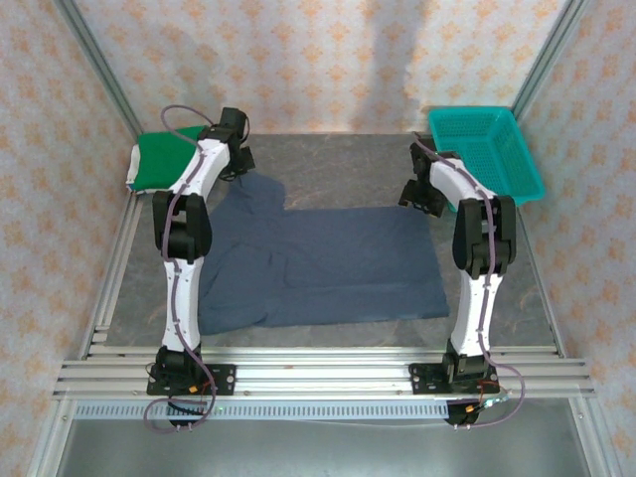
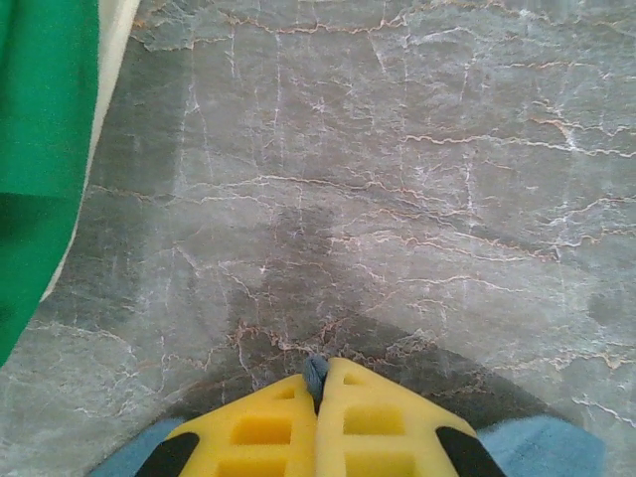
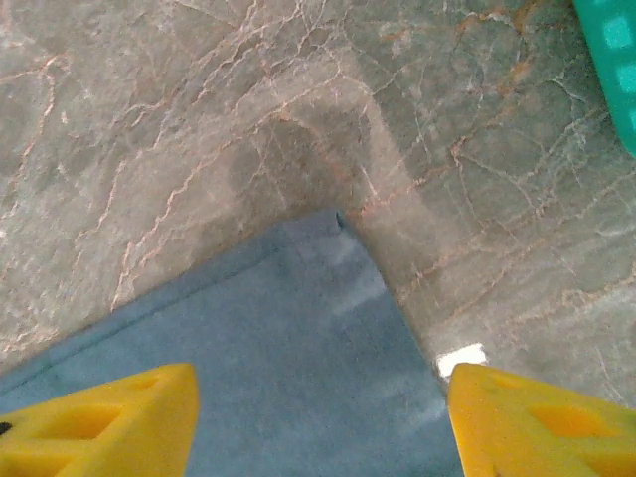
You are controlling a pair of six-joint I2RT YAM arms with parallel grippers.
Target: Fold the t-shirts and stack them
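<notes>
Grey marbled bench between papered walls carries the slate-blue t-shirt, spread flat in the middle. At its far left edge the left pincer is clamped on a small pinch of the blue cloth. The right pincer hovers over the shirt's far right corner, its fingers apart on either side and gripping nothing. A folded green t-shirt lies at the far left corner, with a white t-shirt edging out beside it. By my judgement the blue shirt's first fold is being set up. Next the right pincer needs to drop and close on its corner, so both arms can lift together.
</notes>
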